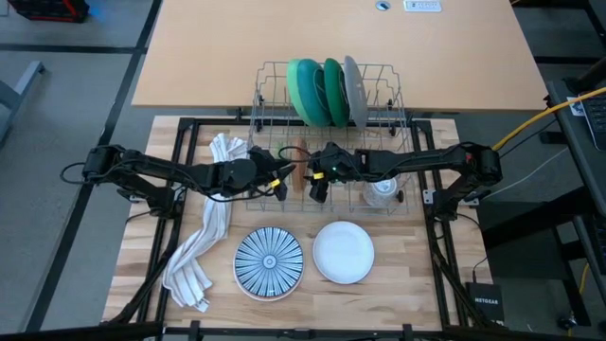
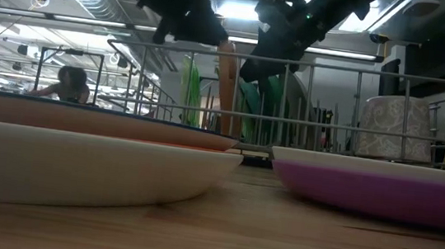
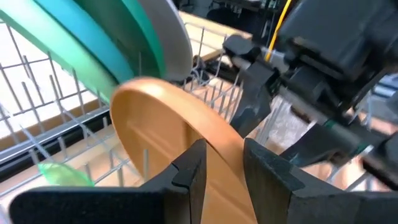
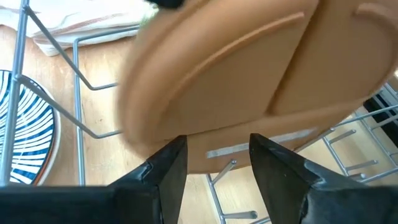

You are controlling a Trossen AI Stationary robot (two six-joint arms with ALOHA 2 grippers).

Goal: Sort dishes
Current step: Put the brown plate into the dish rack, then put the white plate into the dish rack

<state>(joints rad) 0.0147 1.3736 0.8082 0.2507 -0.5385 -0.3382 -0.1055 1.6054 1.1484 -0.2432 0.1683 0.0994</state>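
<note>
We see a wire dish rack (image 1: pixel 388 78) standing on the wooden table (image 1: pixel 398 275). At its far end four dishes stand on edge, side by side: a light green round plate (image 1: pixel 305 92), a teal round plate (image 1: pixel 333 90), a dark green round plate and a grey round plate (image 1: pixel 355 90).

Both arms reach into the near part of the rack and meet in the middle. The left gripper (image 3: pixel 224 165) has its two dark fingers pressed on the rim of an orange round plate (image 3: pixel 168 130), so it is holding that plate. The plate stands on edge in the rack. The right gripper (image 4: pixel 217 158) is right at the same orange plate from the other side, with its fingers part open on either side of the plate's edge. We cannot tell if they touch it.

In front of the rack a blue-and-white striped round plate (image 1: pixel 269 261) and a white round plate (image 1: pixel 344 251) lie flat, just beside each other. A white striped cloth towel (image 1: pixel 204 237) lies on the left. A small grey-beige patterned cup (image 1: pixel 382 192) sits in the rack under the right arm.
</note>
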